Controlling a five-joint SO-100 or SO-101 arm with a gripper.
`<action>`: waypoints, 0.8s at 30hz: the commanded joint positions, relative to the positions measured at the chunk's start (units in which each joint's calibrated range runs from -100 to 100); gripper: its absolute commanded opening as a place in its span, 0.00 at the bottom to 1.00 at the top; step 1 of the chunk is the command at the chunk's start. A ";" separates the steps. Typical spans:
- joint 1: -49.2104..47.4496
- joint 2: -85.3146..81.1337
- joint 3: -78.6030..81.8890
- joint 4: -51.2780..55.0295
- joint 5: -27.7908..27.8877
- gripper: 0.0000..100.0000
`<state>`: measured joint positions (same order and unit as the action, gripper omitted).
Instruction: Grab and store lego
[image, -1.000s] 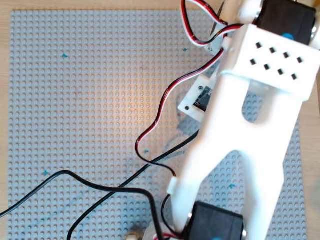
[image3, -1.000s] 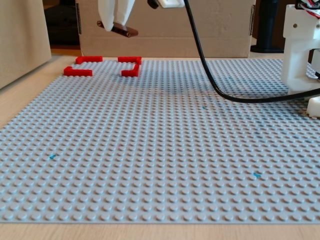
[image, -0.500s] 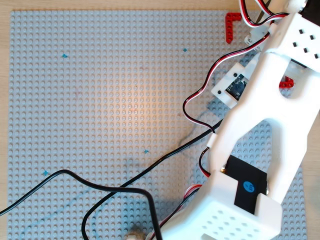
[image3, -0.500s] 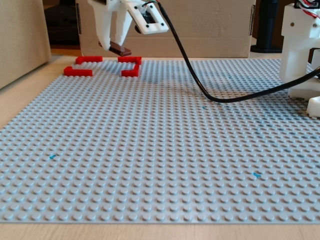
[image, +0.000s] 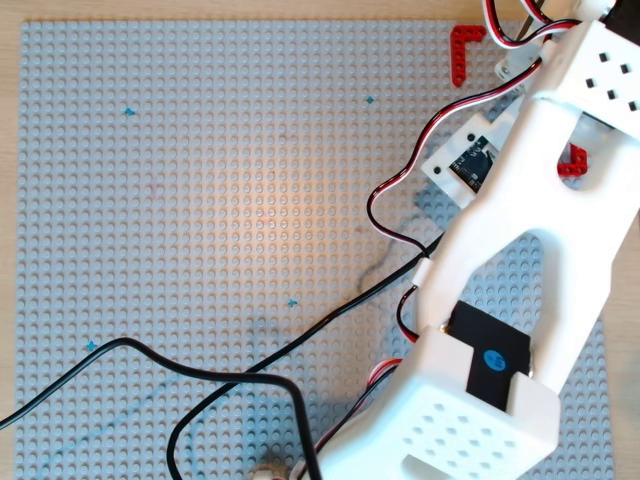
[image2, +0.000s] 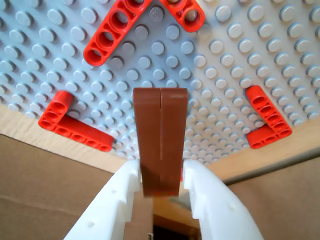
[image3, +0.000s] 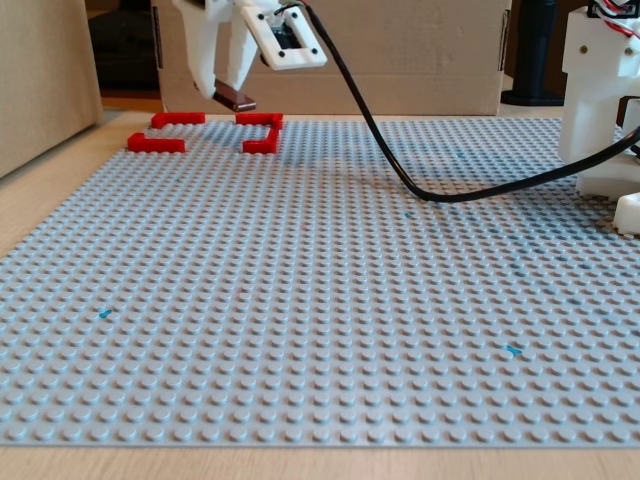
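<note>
Lego (image2: 161, 140), one brown brick, clamped between the two white fingers (image2: 124, 197) and held above the far-left corner of the grey baseplate (image3: 320, 300) in the fixed view, over four red corner pieces (image2: 72, 125). Carry step in hand; judged next: lower the brick between the corners, then release. One black cable (image3: 400, 170) trails right.

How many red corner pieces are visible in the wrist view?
3 plainly: one at the top, cut by the frame edge, one at left, one at right. The brown brick may hide more.
</note>
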<state>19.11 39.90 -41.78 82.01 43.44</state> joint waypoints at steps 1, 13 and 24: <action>-0.71 -0.69 -2.42 0.47 -0.56 0.14; -3.08 -3.24 -5.59 10.75 -0.71 0.14; -17.70 -24.57 3.57 17.90 -1.81 0.02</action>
<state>5.85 24.07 -42.77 98.96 41.74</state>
